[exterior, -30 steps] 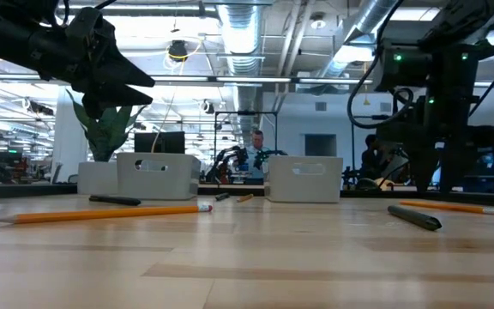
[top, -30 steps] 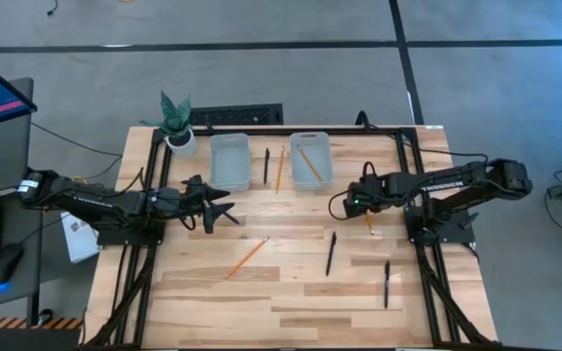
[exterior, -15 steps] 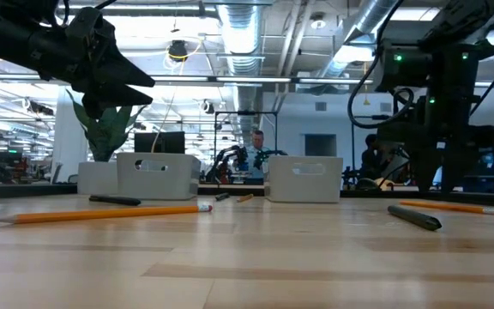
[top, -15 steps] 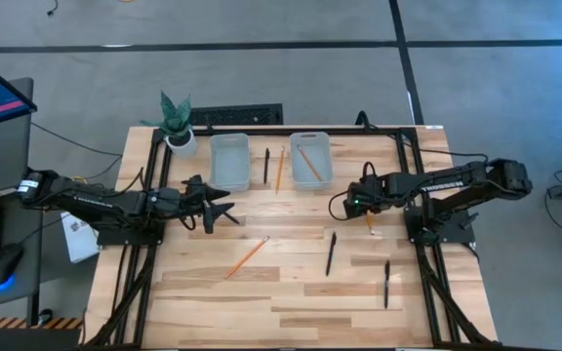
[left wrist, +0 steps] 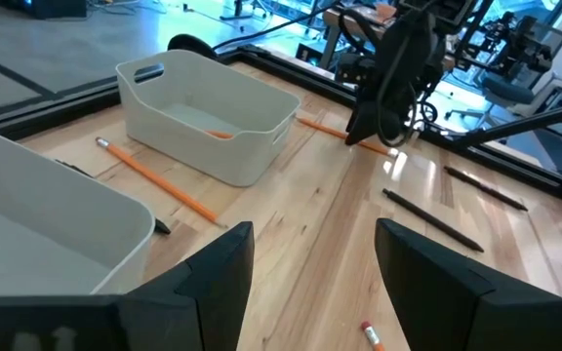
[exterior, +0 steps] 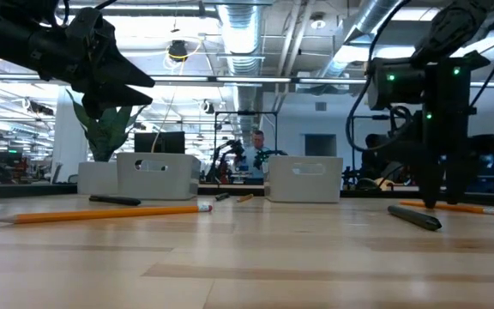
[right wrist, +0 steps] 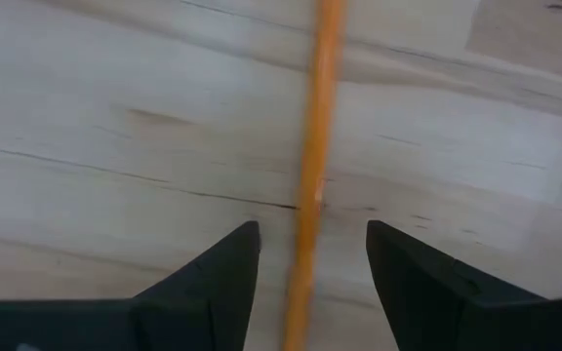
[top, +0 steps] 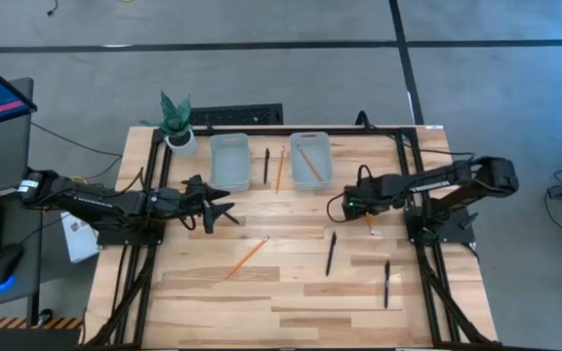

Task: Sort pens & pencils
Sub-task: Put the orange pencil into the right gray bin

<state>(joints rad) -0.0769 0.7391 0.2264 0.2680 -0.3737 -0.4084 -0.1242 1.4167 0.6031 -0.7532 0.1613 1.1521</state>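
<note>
Your right gripper (right wrist: 305, 283) hangs low, jaws apart astride a pencil (right wrist: 312, 185) to grasp it, while your left gripper (top: 224, 207) waits, jaws apart.

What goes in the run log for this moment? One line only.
right gripper: open, straddling pencil on table | left gripper: open, waiting above table | right bin: one pencil inside

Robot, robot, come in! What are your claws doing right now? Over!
Right gripper open, low over a pencil on the table, jaws either side. Left gripper open, waiting near the left bin. Nothing in the way.
</note>
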